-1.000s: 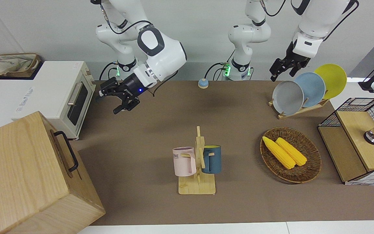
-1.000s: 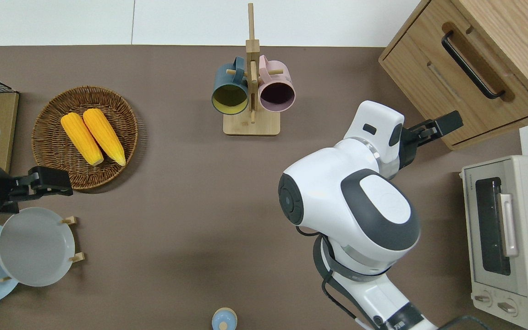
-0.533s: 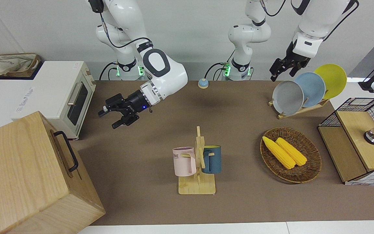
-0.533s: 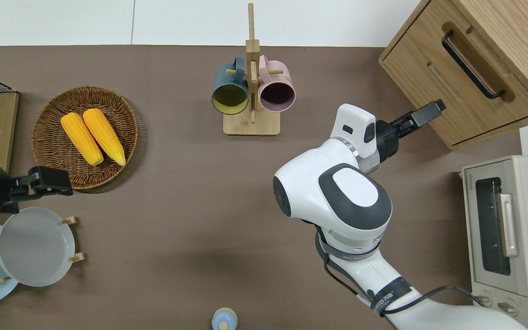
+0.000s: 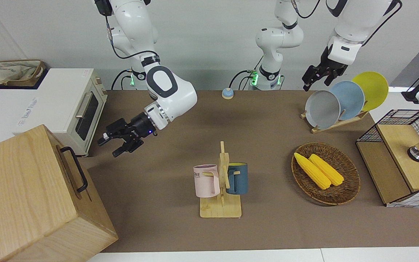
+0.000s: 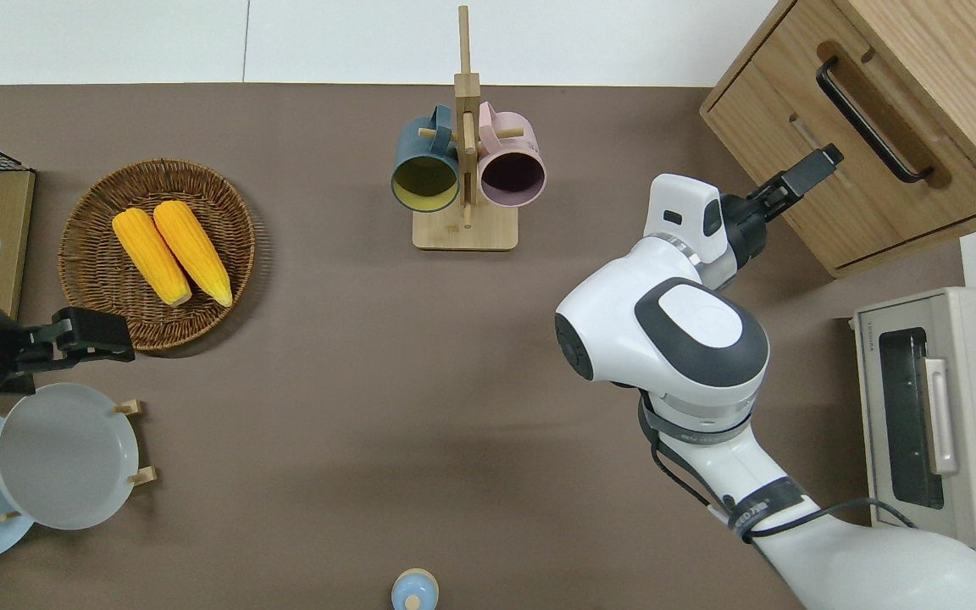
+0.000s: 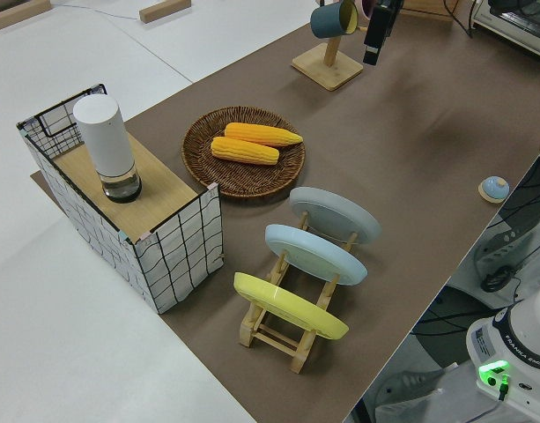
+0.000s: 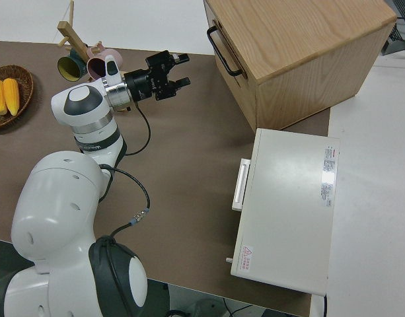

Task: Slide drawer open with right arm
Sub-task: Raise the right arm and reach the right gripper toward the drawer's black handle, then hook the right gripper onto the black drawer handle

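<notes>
The right arm (image 6: 666, 339) reaches out low toward the wooden cabinet (image 5: 20, 189) that stands at the right arm's end of the table (image 6: 327, 381), at the edge farthest from the robots. In the overhead view this cabinet sits at about two o'clock from the arm's big elbow joint. The drawer (image 6: 856, 148) is in the cabinet's face and looks fully closed, flush with the wood around it. Its black bar handle (image 6: 869, 119) lies across the drawer front.

The right gripper (image 5: 116, 142) is in the air in front of the drawer, near it but not touching it. Its two fingers (image 8: 182, 69) stand apart and hold nothing. The handle is at about one o'clock from the fingertips in the overhead view, still a little apart from them.

The white oven (image 6: 937, 424) stands beside the cabinet, nearer to the robots. The mug stand (image 5: 221, 189) with a pink and a blue mug is near the middle of the table.

The left arm is parked; its gripper (image 5: 316, 78) stands open.
</notes>
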Robot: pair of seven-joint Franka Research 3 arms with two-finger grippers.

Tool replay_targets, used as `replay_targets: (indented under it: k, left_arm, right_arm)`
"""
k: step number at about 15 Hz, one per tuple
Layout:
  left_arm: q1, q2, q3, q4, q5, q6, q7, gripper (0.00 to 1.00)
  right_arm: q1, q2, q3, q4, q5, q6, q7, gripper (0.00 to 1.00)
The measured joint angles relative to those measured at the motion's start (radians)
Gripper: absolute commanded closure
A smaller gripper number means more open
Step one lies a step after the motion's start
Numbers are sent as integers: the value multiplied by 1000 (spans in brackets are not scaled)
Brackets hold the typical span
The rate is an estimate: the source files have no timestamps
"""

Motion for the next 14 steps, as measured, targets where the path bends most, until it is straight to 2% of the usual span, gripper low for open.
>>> replay_targets:
  k: [5, 14]
  left_arm:
    - [0, 0, 0, 0, 0, 0, 0, 7]
    - [0, 0, 0, 0, 0, 0, 0, 7]
  right_arm:
    - [-5, 1, -76, -4, -70, 117, -12, 23]
    - [-23, 7, -104, -5, -114, 165, -50, 13]
